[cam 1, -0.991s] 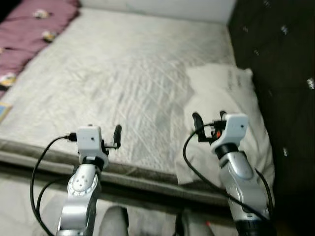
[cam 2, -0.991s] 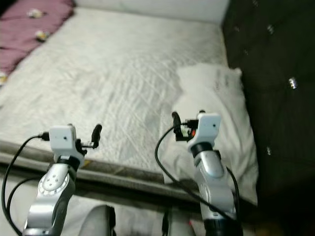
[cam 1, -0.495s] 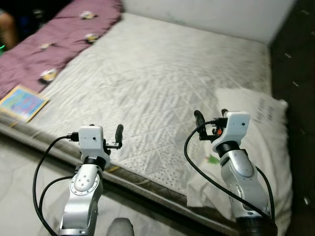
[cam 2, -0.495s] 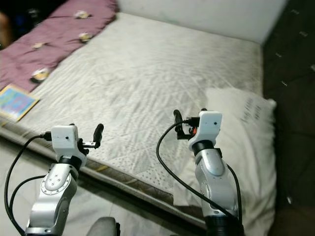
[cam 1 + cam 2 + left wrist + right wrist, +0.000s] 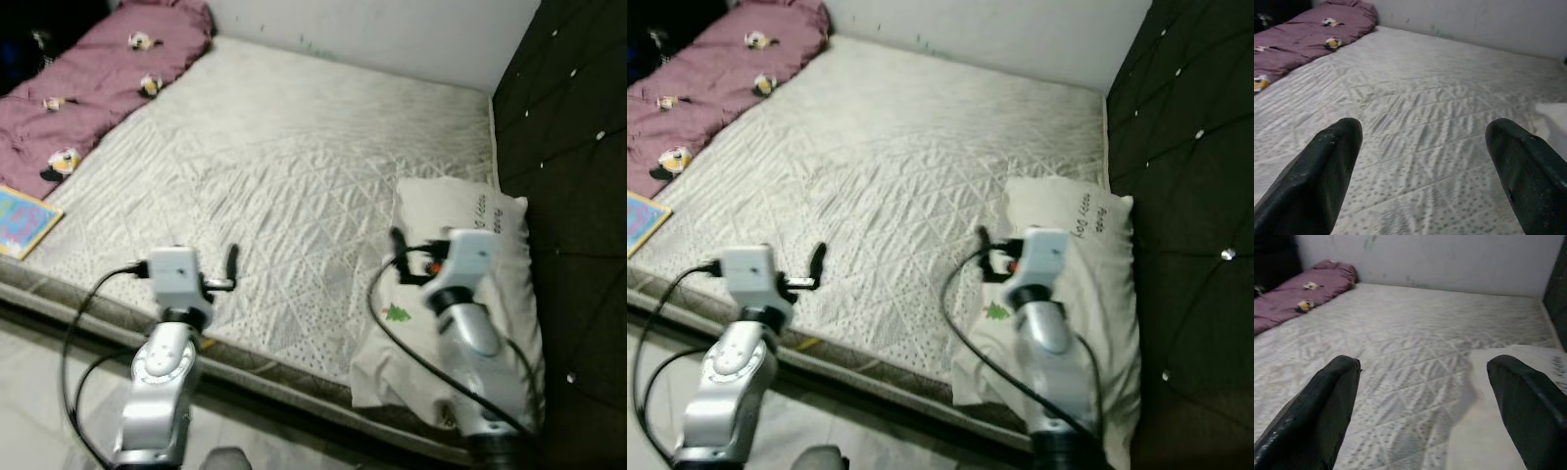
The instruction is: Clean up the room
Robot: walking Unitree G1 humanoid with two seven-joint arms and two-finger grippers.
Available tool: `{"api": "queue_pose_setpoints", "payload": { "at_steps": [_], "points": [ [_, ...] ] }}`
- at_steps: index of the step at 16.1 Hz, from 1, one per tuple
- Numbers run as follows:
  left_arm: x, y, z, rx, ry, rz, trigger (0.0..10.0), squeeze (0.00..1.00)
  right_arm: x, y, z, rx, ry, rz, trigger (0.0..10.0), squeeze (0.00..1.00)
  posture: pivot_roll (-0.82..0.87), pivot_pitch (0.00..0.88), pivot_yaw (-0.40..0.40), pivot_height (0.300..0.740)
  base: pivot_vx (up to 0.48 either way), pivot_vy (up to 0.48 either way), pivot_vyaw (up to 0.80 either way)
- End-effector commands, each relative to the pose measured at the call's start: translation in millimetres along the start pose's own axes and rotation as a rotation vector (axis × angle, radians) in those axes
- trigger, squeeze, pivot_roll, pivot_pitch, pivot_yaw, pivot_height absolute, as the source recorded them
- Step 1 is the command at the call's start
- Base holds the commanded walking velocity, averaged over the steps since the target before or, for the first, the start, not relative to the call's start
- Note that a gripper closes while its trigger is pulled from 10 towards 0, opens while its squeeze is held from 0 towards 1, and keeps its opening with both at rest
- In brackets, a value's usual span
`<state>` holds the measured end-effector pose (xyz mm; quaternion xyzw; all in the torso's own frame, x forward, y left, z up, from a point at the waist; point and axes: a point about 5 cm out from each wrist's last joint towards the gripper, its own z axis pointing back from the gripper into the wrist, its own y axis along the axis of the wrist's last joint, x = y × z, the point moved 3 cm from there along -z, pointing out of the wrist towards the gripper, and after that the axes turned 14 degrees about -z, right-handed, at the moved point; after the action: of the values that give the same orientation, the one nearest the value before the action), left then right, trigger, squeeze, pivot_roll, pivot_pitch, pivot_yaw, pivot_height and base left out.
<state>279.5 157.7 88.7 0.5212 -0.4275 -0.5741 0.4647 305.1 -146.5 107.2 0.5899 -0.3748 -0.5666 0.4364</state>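
Note:
A white quilted mattress (image 5: 294,147) lies before me. On its right end, against the dark headboard, rests a white pillow (image 5: 441,201) with lettering and a small green tree print. A purple blanket (image 5: 88,69) with penguin prints is bunched along the far left side. A colourful book (image 5: 22,223) sits at the near left edge. My left gripper (image 5: 1425,147) is open over the mattress's near edge, nothing between its fingers. My right gripper (image 5: 1425,382) is open above the pillow's left edge, also holding nothing.
The dark tufted headboard (image 5: 568,147) rises on the right. A white wall (image 5: 392,34) closes the far side of the bed. Pale floor (image 5: 39,392) runs along the mattress's near edge at lower left.
The whole picture has shifted as the camera turned; the blanket and book now sit further left than half a second ago. Both arms have risen a little, fingers still apart.

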Motion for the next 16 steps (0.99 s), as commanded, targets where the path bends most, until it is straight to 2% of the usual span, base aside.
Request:
{"api": "queue_pose_setpoints", "payload": {
  "at_steps": [1,3,9,16],
  "points": [
    [5.2,0.0,-0.6,-0.007,-0.015,0.01,10.0,0.0,9.6,0.4,1.9,-0.008,-0.031,0.006,10.0,0.0,0.02,0.0,-0.023,0.74,0.0,0.0,-0.8],
    [5.7,0.0,-0.4,-0.008,-0.018,0.011,10.0,0.0,10.4,-0.1,2.1,-0.01,-0.033,0.005,10.0,0.0,0.02,0.0,-0.023,0.74,0.0,0.0,-0.8],
    [5.2,-0.2,2.1,-0.015,-0.023,0.014,10.0,0.0,12.1,-1.9,4.4,-0.018,-0.041,0.004,10.0,0.0,0.02,0.0,-0.022,0.74,0.0,0.299,-0.77],
    [6.4,0.0,2.7,-0.019,-0.027,0.014,10.0,0.0,18.7,-8.5,5.6,-0.061,-0.075,-0.015,10.0,0.0,0.02,0.0,-0.024,0.74,0.0,0.431,-0.06]
  ]
}}
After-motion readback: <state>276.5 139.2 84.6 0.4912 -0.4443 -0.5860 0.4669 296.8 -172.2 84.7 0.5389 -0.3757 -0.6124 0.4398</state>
